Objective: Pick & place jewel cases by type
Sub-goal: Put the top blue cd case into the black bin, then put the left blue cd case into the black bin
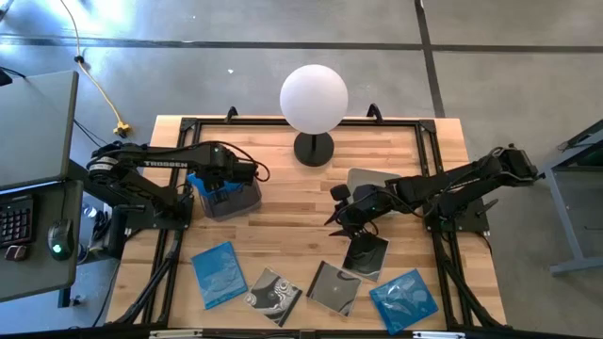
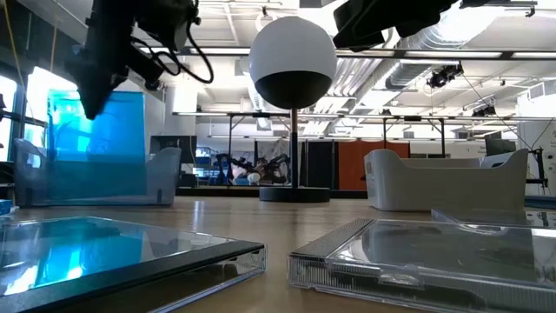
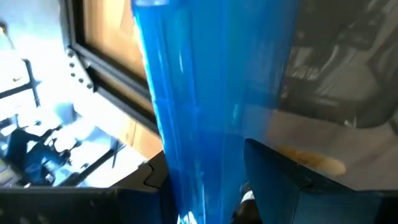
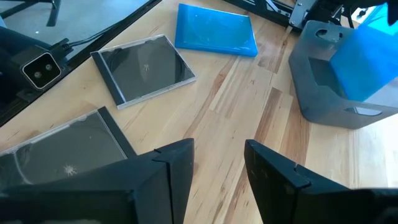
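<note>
My left gripper (image 1: 223, 181) is part open around a bright blue jewel case (image 3: 211, 106), which stands on edge in the grey tub (image 1: 229, 201) at the table's left. The case also shows in the low view (image 2: 95, 130) and the right wrist view (image 4: 368, 53). My right gripper (image 1: 341, 215) is open and empty (image 4: 219, 163), above the table's middle, beside a dark jewel case (image 1: 366, 254). Lying flat near the front edge are a blue case (image 1: 219, 273), a swirl-patterned case (image 1: 273, 294), a dark case (image 1: 334, 287) and another blue case (image 1: 403, 299). My left gripper has the blue case's two flat faces between its two fingers (image 3: 280, 180), at the case's upper edge (image 3: 199, 199). The fingers come from above, pointing down. The case stands upright with its lower part inside the tub (image 2: 95, 183); I cannot tell whether it rests on the tub's floor.
A lamp with a white globe (image 1: 314, 99) on a black base (image 1: 314, 148) stands at the far middle. A second pale tub (image 1: 369, 179) sits under my right arm. Black frame rails run along the table's edges (image 1: 170, 254).
</note>
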### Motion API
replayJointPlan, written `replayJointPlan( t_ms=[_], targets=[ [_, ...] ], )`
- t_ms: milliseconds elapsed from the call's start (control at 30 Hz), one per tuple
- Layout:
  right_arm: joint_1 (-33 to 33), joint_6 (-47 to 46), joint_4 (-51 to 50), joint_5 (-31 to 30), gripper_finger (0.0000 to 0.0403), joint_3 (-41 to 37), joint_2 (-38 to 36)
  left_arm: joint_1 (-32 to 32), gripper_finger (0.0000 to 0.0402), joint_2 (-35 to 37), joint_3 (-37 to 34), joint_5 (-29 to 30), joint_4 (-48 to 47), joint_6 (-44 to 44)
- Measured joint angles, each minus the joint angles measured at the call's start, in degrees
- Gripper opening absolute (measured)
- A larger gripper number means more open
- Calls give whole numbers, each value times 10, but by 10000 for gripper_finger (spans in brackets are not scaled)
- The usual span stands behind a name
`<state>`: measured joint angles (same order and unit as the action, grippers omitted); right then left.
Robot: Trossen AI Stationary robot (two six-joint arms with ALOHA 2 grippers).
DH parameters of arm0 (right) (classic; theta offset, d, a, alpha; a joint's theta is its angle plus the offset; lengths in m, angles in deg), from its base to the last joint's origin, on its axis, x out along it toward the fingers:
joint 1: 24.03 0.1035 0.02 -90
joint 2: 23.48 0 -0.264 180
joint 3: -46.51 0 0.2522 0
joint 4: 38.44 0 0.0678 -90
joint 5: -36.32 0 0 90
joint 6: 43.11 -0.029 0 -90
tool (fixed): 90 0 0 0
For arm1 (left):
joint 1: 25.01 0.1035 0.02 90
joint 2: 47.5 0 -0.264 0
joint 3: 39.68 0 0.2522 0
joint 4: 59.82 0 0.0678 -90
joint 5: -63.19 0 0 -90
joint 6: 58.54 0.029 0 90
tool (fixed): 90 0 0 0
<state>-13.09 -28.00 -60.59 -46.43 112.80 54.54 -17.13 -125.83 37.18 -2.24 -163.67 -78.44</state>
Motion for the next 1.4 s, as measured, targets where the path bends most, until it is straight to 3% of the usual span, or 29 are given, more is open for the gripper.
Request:
replayJointPlan(
  t_ms=[433,767,867,1000,1200,1400],
  targets=[
    [0,2,1,0,138,0,0,0,156,0,110,11,4,2],
    [0,2,1,0,138,0,0,0,156,0,127,102,0,-45],
    [0,0,1,0,138,0,0,0,156,0,127,64,2,-71],
    [0,-22,1,0,138,0,0,-12,156,0,125,-78,26,-76],
    [0,-44,40,0,138,-33,0,-120,156,0,103,-196,112,-100],
    [22,-49,158,4,138,-113,0,-334,156,0,70,-177,185,-244]
  ],
)
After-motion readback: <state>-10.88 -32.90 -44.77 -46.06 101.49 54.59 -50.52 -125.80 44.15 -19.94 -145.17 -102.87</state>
